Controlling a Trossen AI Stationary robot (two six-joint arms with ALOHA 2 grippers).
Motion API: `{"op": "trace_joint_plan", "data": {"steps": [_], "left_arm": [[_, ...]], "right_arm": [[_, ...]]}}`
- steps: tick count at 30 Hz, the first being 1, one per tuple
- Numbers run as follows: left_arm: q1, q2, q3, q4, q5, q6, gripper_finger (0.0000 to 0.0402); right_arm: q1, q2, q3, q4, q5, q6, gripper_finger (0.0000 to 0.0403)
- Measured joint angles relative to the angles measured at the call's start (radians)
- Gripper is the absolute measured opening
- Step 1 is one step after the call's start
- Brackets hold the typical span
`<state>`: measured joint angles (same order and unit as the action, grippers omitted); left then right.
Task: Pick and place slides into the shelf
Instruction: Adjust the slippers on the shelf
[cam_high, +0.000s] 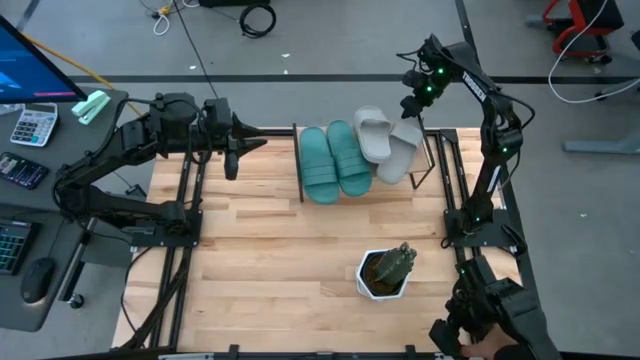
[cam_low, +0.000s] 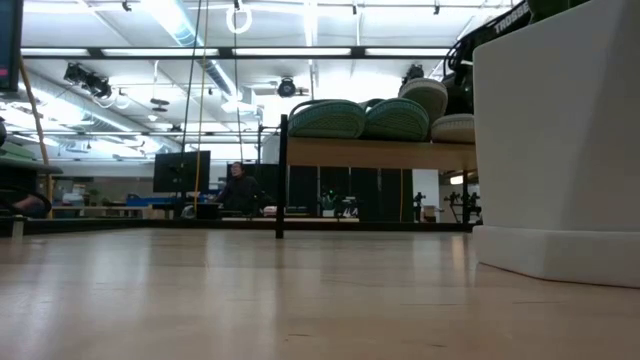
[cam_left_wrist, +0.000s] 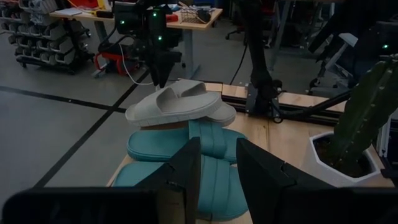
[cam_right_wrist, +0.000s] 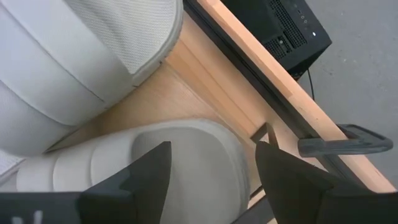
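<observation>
Right gripper (cam_high: 412, 103) hangs over the far right end of the shelf (cam_high: 425, 160), fingers spread wide and holding nothing; in its wrist view the two dark fingers straddle the toe of a grey slide (cam_right_wrist: 180, 158) without touching it. Left gripper (cam_high: 232, 160) waits just left of the shelf, fingers parted a little, empty. All four slides sit on the shelf: teal pair (cam_high: 332, 161) side by side at the left, grey pair (cam_high: 388, 143) at the right, one grey slide tilted and overlapping its mate, its edge out toward the shelf's right end. Judgement: placing looks essentially done; what remains is a small adjustment of the grey slide, then a clean release and retreat. To do it well, lift the right gripper straight up so no finger drags the tilted grey slide off the end. Surface: light slatted wooden tabletop (cam_high: 270, 260), with a white pot holding a cactus (cam_high: 386, 270) near right. Room: grey floor, cables, desks; a person (cam_low: 238, 188) sits far back.
</observation>
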<state>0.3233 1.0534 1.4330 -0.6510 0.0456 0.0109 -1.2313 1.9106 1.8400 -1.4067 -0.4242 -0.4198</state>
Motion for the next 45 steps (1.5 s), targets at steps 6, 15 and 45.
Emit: {"op": "trace_joint_plan", "data": {"steps": [6,15,45], "left_arm": [[0.0,0.0,0.0,-0.018,0.0,0.0,0.0107],[0.0,0.0,0.0,-0.022,0.0,0.0,0.0107],[0.0,0.0,0.0,-0.022,0.0,0.026,0.0107]], "right_arm": [[-0.004,0.008,0.0,-0.001,-0.012,-0.001,0.024],[-0.003,0.023,0.0,0.002,-0.012,-0.006,0.0234],[0.042,0.021,0.0,0.023,0.041,-0.106,0.0004]]}}
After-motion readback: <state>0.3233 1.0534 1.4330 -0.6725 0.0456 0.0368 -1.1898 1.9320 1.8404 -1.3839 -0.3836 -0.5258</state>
